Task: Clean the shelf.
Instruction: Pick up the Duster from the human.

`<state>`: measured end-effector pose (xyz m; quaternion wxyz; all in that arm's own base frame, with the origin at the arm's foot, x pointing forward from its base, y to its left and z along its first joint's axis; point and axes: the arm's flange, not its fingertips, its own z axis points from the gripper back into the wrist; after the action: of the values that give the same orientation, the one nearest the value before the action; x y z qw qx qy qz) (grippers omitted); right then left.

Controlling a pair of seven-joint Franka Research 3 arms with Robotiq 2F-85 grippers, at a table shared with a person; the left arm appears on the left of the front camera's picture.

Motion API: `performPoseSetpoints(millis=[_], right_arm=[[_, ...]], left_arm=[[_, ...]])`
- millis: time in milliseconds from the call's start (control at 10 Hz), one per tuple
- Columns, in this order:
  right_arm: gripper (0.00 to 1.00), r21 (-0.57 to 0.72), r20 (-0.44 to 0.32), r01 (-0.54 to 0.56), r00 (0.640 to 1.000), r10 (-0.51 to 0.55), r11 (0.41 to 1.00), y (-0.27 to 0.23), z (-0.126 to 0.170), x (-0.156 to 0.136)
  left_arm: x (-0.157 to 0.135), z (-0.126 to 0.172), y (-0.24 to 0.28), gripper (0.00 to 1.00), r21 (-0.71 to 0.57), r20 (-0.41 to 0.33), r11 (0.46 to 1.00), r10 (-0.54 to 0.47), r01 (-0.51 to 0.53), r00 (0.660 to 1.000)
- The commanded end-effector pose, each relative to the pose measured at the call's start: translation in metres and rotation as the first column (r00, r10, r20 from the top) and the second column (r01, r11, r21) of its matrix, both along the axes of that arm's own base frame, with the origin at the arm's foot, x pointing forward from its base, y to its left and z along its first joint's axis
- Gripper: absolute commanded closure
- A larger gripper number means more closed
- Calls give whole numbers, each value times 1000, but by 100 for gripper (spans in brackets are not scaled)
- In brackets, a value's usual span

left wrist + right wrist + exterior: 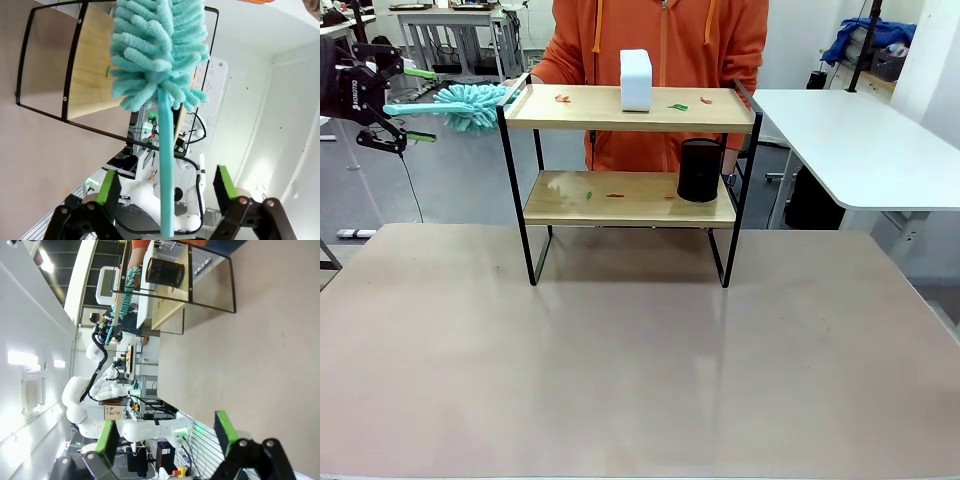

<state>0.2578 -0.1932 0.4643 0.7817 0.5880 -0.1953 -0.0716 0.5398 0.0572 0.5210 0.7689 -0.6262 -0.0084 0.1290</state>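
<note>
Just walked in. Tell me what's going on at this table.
The left gripper has its jaws open on either side of the handle of a teal duster, pads clear of it, by the left end of the shelf. Red and green scraps lie on both boards, with a white box above and a black canister below. A person in orange stands behind it. The right gripper is open, holding nothing.

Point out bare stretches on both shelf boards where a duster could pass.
Top board: bare between its left end and the white box, but for one red scrap; tighter right of the box. Lower board: left half open, only small scraps; the black cylinder crowds the right end.
</note>
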Motion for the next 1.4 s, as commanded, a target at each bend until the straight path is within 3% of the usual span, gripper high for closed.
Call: performPoseSetpoints(millis=[0,100,200,300,1100,1300], right_arm=[[0,-9,22,-8,1000,8,1000,-1,1,0],[0,-9,22,-8,1000,8,1000,-1,1,0],[0,-9,22,-8,1000,8,1000,-1,1,0],[0,-9,22,-8,1000,8,1000,-1,1,0],[0,-9,22,-8,1000,8,1000,-1,1,0],[0,-9,22,-8,1000,8,1000,-1,1,0]], left_arm=[[1,2,-5,58,-29,-9,999,13,-13,1000],[1,1,-5,100,-35,-7,999,14,-14,1000],[2,1,-4,63,-38,-5,999,12,-13,1000],[3,1,-4,100,-37,-8,999,9,-9,1000],[-4,-1,3,100,-30,21,1000,-3,3,1000],[-48,16,37,100,63,209,996,-74,62,975]])
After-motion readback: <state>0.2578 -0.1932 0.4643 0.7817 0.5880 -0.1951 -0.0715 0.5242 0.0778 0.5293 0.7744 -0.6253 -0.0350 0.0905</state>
